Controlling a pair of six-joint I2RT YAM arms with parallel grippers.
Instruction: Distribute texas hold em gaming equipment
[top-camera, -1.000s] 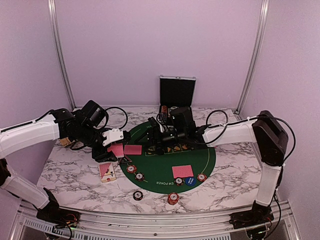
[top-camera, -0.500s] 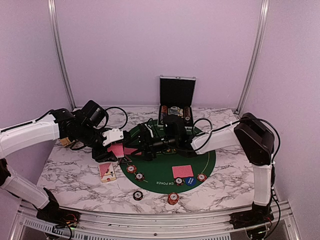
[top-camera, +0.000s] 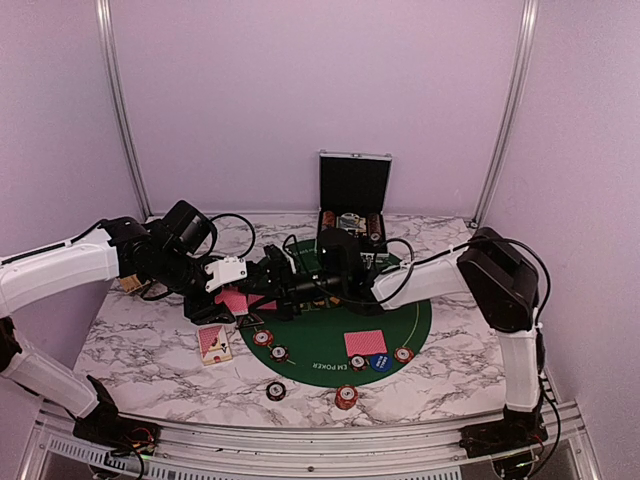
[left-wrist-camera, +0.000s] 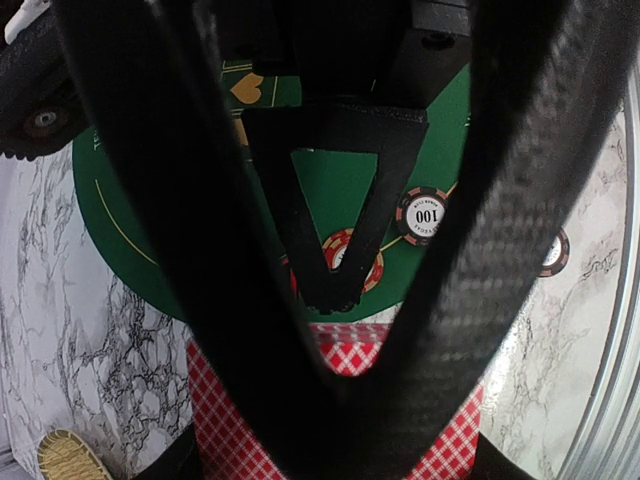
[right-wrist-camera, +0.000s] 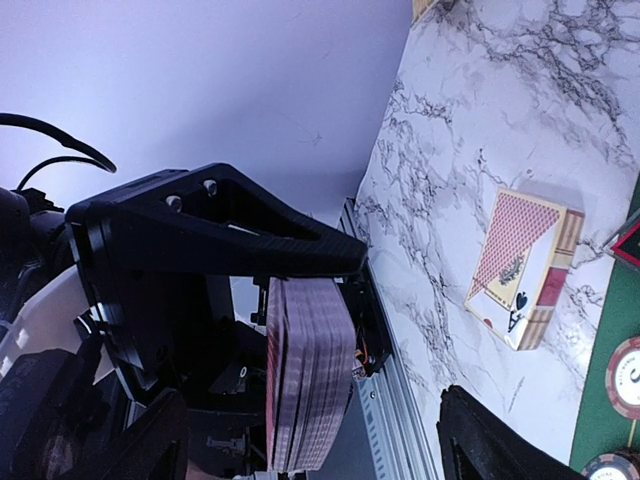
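**Item:** deck of red-backed playing cards (right-wrist-camera: 305, 375). **Location:** off the surface, clamped in the closed left end effector (top-camera: 225, 298) at the left rim of the green felt mat (top-camera: 400, 320). It is probably held aloft so that single cards can be drawn off it.

**Item:** right end effector (top-camera: 265, 285). **State:** fingers spread wide, one to each side of the deck (no contact visible). It reaches across the mat, probably to take a card.

**Item:** face-down cards (top-camera: 365, 343). **Location:** on the mat's near side, with the blue marker disc (top-camera: 380, 362) just beside them. This looks like one player's place.

**Item:** poker chips (top-camera: 262, 338). **Location:** several spaced along the mat's near edge, two more on the marble surface (top-camera: 150, 350).

**Item:** card box (top-camera: 213, 342). **Location:** flat on the marble, left of the mat.
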